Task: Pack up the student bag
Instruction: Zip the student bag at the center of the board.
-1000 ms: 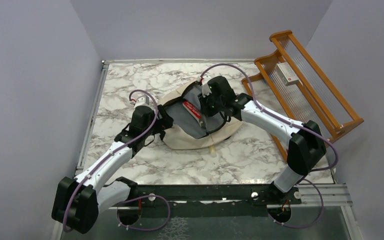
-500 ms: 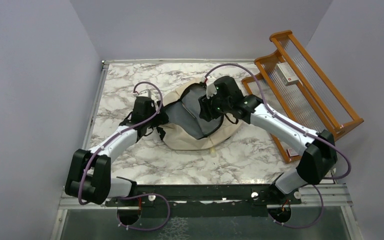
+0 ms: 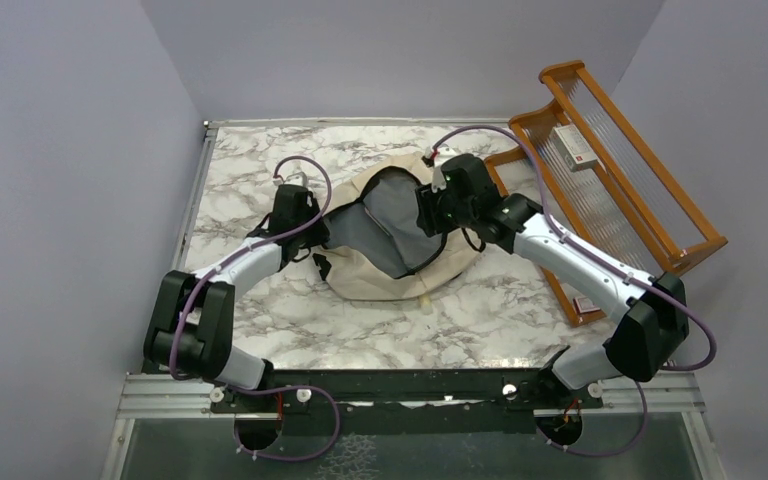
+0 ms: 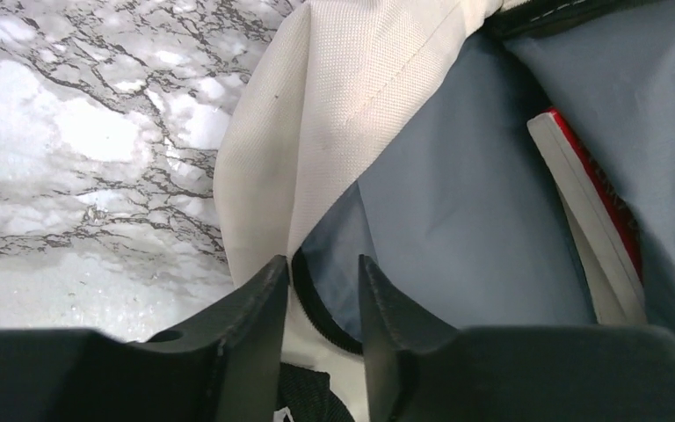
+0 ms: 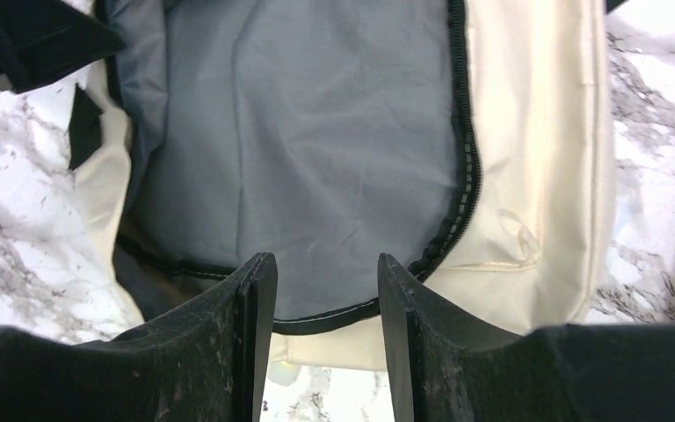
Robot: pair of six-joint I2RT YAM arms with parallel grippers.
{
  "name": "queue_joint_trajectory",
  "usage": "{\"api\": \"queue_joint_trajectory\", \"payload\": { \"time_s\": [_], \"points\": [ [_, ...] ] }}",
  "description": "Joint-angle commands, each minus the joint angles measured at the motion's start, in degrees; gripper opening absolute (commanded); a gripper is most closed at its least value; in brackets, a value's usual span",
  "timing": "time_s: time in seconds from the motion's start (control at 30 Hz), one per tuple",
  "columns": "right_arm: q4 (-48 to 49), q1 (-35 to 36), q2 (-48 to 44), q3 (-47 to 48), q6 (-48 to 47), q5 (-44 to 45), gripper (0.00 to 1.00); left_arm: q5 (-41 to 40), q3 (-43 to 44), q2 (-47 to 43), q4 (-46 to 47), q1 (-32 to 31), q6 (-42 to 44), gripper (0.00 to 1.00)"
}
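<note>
Between left fingers (image 4: 246,325): student bag (image 3: 380,278) rim, narrow gap, grip unclear; right fingers (image 5: 250,334) half-open above lining (image 5: 299,149), empty.

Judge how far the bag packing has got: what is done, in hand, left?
Done: the student bag lies unzipped, a red-edged flat item inside. In hand: the left gripper straddles the bag's rim; the right gripper hangs open over the lining. Left: a box on the wooden rack, then probably zipping.
</note>
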Motion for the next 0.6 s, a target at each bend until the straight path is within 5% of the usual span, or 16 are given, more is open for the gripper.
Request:
{"api": "queue_joint_trajectory", "payload": {
  "time_s": [0.0,0.2,0.37,0.57],
  "points": [
    [-1.03,-2.78,-0.16,1.10,2.61,2.40,0.50,2.20,2.32,1.15,2.19,0.55,0.68,0.32],
    [-0.72,-6.36,0.52,1.91,3.13,-2.72,0.50,3.10,2.23,2.37,1.65,0.81,0.62,0.28],
    [-0.68,-6.79,1.27,2.26,2.94,-4.82,0.50,2.74,1.07,2.27,1.82,0.90,0.16,0.39],
    [-0.35,-6.88,1.32,1.54,2.75,-6.74,0.50,3.06,0.34,3.51,2.17,1.14,-0.59,0.39]
  ]
}}
